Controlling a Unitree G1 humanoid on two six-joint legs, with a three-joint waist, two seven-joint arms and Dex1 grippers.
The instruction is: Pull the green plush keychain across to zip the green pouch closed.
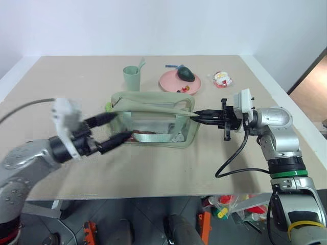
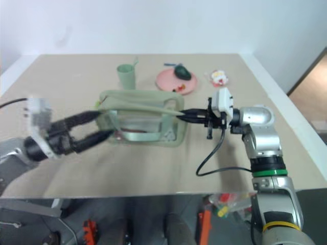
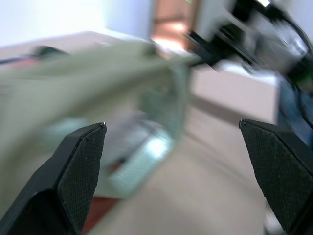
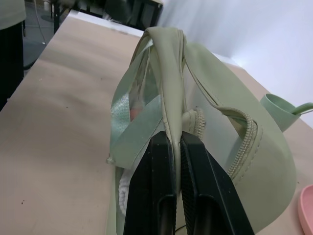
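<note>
In the left eye view, mid-frame, the right gripper (image 1: 198,115) is clamping the strap (image 1: 153,108) at the right end of the green pouch (image 1: 153,125), anchoring it. The left gripper (image 1: 114,127), fingers spread, is hovering at the pouch's left end, near the green plush keychain (image 1: 108,106).

In the right wrist view, the black fingers (image 4: 157,186) are pinching the strap.

Judging from this, the grasp comes next: the left gripper needs to be closing on the keychain.

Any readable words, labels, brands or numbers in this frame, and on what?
None can be read.
The pouch, cup and pink plate show no lettering.
The small red-and-white item beside the plate may be printed, but is too small to tell.
</note>
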